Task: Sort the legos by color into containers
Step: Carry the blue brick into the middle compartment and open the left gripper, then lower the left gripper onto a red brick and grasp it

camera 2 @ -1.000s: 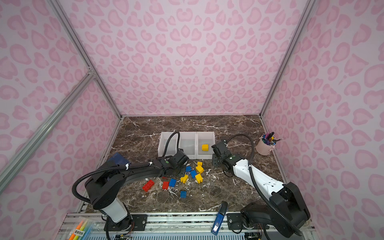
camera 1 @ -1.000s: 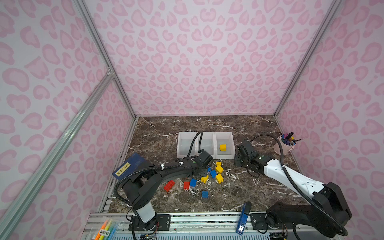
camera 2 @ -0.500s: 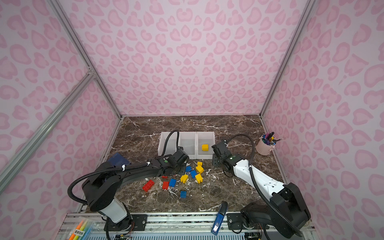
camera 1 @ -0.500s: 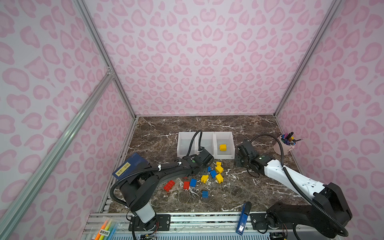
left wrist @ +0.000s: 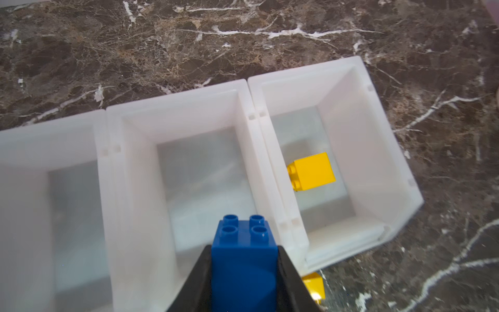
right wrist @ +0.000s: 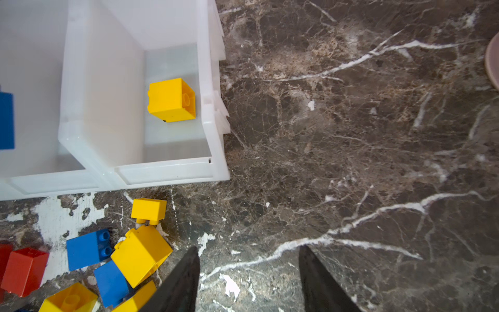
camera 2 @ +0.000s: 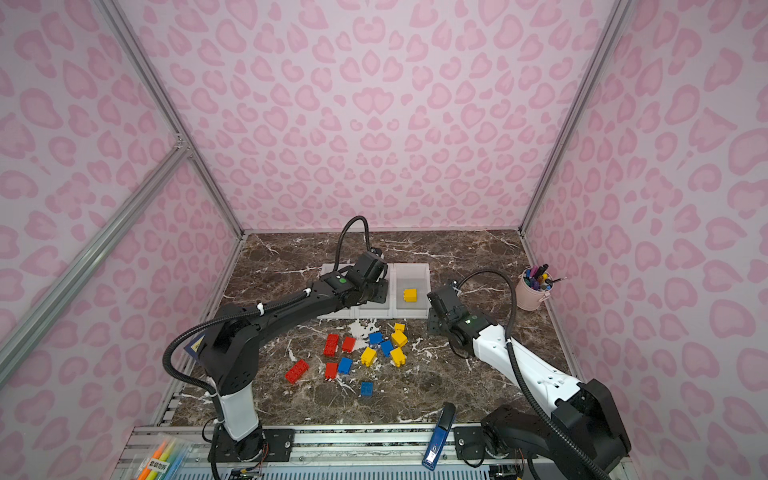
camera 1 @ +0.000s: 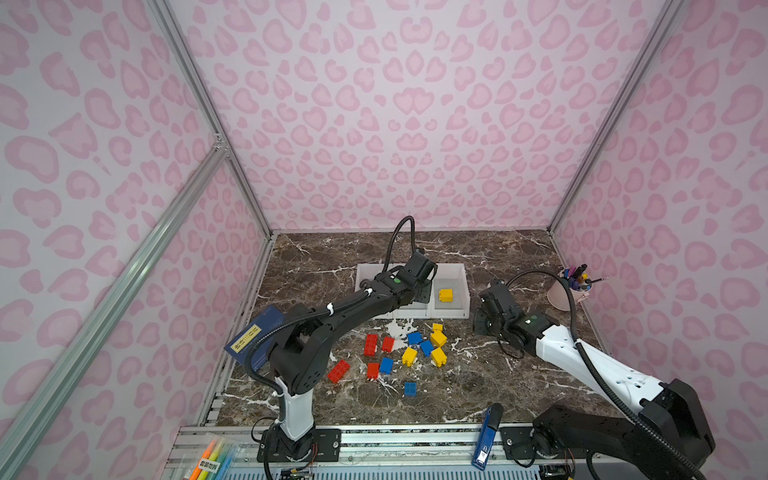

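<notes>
The yellow label on the notebook (camera 1: 257, 336) and the tags on the stapler (camera 1: 485, 436) and marker pack (camera 1: 208, 461) are too small to read. My left pincer (left wrist: 244, 250) is clamped on a blue brick (left wrist: 243, 235), studs pointing out past my fingertips, over the middle one of the bins (left wrist: 178, 98). A yellow brick (left wrist: 313, 171) lies in the end bin nearest my right pincer (right wrist: 248, 248), whose jaws stand apart and empty just off that end. The loose bricks (camera 1: 372, 345) lie in front of the bins.
</notes>
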`<state>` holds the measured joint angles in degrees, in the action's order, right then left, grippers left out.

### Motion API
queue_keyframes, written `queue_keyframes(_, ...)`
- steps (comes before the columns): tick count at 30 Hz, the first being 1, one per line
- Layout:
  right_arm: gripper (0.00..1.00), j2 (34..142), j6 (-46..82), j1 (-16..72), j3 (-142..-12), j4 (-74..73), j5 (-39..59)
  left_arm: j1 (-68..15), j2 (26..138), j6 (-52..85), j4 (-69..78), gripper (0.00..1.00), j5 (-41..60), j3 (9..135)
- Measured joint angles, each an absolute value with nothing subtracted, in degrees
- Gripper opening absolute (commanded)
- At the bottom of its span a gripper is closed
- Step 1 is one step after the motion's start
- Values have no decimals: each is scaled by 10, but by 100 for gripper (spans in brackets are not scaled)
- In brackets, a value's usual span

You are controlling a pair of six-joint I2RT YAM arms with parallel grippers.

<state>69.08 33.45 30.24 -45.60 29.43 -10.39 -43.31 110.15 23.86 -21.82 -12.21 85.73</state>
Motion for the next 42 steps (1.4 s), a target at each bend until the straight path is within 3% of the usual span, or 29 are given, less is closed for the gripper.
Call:
queue_keyframes(8, 59, 671, 339, 302, -441, 302, -109, -425, 1180, 227, -232, 35, -105, 890)
queue_keyframes(16, 59, 665, 341, 302, -435, 305, -109, -424, 1181, 227, -232, 55, -103, 889)
queue_keyframes(21, 59, 665, 341, 302, -435, 306, -109, -424, 1169, 227, -232, 58, -105, 884)
queue_keyframes(29, 59, 667, 340, 303, -436, 307, -108, -424, 1077, 230, -221, 58, -119, 816)
queue_keyframes(42, 60, 691, 334, 307, -438, 293, -79, -423, 841, 272, -217, 60, -168, 602)
